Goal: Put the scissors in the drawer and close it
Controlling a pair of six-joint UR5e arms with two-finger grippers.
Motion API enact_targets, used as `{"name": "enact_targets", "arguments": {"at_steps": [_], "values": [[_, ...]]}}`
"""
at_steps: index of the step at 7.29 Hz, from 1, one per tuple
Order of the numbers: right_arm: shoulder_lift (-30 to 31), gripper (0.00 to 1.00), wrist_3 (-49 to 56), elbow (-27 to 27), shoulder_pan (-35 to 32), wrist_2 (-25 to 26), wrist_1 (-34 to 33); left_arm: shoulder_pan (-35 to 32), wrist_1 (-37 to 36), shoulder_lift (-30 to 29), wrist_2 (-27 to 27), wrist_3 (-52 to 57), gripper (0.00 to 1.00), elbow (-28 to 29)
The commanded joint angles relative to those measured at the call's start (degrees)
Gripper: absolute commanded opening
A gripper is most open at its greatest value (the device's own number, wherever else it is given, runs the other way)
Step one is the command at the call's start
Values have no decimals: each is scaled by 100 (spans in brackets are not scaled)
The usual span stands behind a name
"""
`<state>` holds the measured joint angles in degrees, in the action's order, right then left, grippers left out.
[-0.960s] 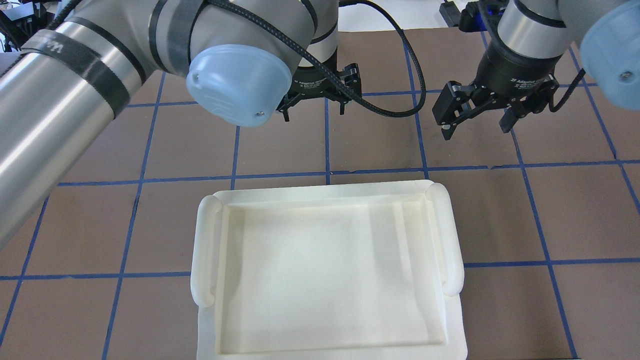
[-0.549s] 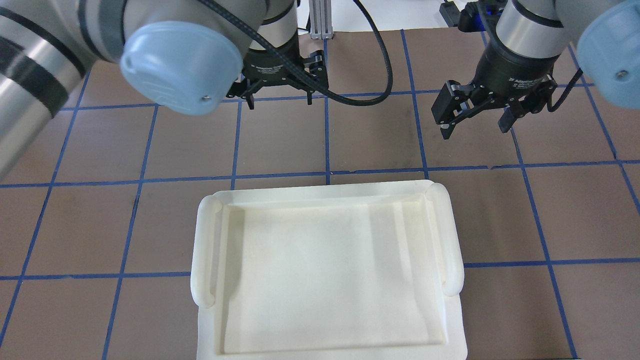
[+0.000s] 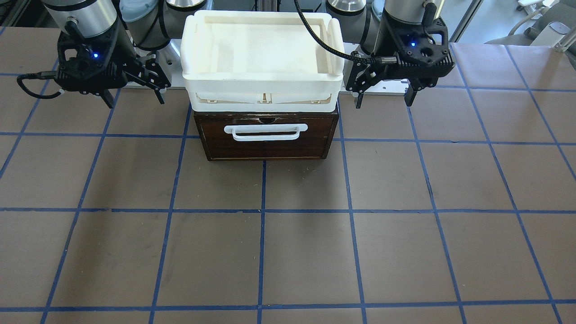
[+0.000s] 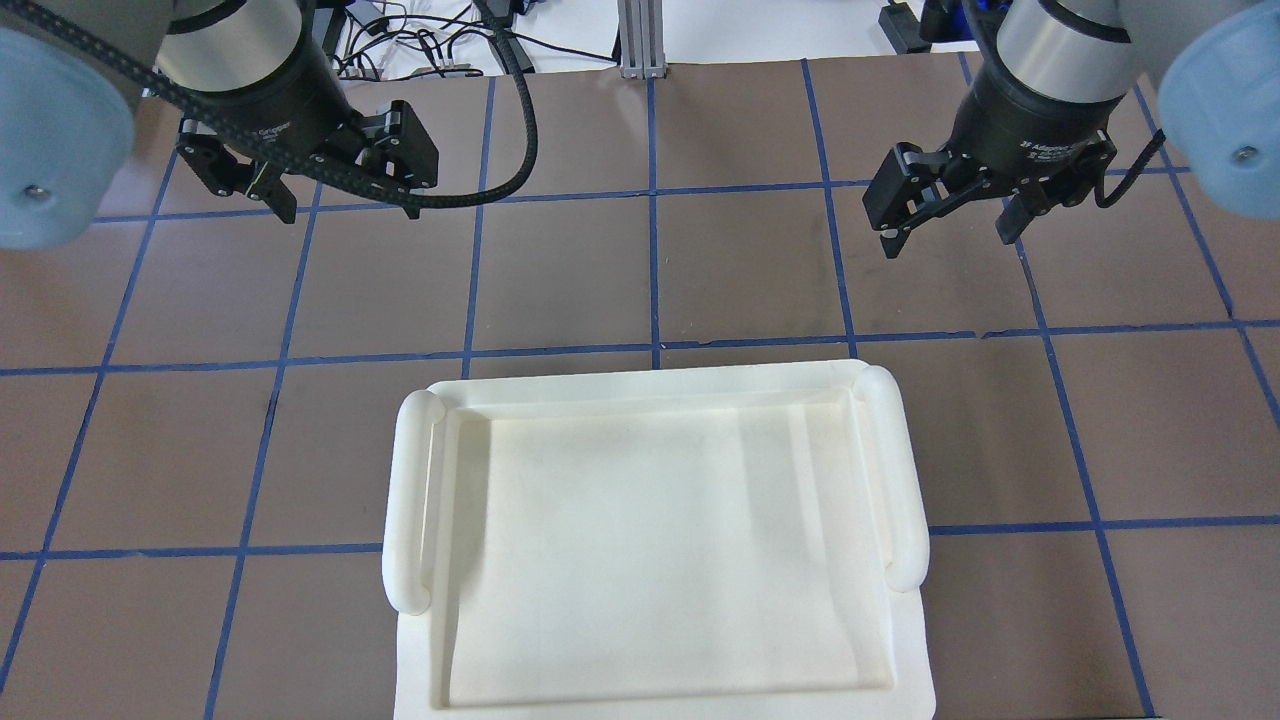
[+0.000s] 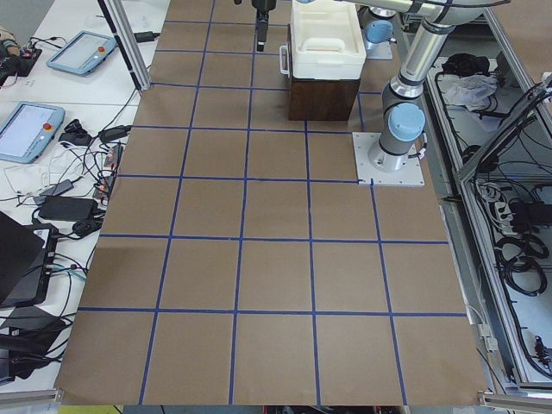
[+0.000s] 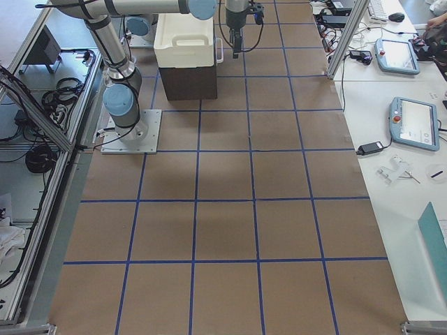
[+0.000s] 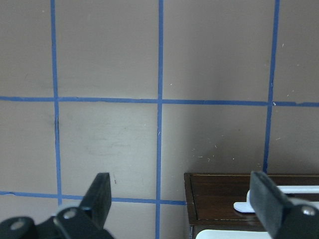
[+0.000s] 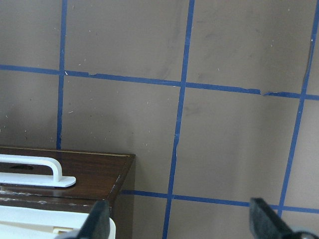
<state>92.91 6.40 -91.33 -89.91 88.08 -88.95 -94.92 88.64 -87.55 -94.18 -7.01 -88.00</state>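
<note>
The scissors show in no view. The drawer point(image 3: 265, 144) is shut, with a dark brown front and a white bar handle point(image 3: 265, 132). It also shows in the left wrist view point(image 7: 219, 199) and the right wrist view point(image 8: 75, 174). My left gripper point(image 4: 350, 205) point(image 3: 384, 104) is open and empty, hanging above the table to one side of the drawer. My right gripper point(image 4: 948, 240) point(image 3: 135, 102) is open and empty on the other side. Both are apart from the drawer.
A white plastic bin point(image 4: 640, 540) point(image 3: 263, 85) sits on top of the drawer cabinet. The brown table with blue grid lines point(image 3: 288, 234) stretches in front of the drawer. Tablets and cables lie on side tables point(image 5: 34, 129) point(image 6: 412, 122).
My left arm has swung to the left in the overhead view, and its gripper now hangs over the far left squares. The right gripper has barely moved. Both stay open.
</note>
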Motion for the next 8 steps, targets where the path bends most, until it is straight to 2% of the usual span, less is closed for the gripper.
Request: {"name": "enact_targets", "arguments": {"at_steps": [1, 2, 3, 5, 8], "values": [[-28, 100, 1, -7, 0, -37, -79, 306, -5, 29, 702, 155, 100, -69], [-19, 100, -7, -7, 0, -37, -87, 377, 143, -103, 586, 199, 100, 237], [-28, 100, -8, -7, 0, -19, -96, 377, 745, -235, 446, 209, 100, 553], [-36, 100, 1, -16, 0, 16, -79, 317, 1013, -245, 279, 209, 100, 600], [-28, 100, 149, -16, 0, -11, -88, 298, 1103, -236, 312, 287, 100, 539]]}}
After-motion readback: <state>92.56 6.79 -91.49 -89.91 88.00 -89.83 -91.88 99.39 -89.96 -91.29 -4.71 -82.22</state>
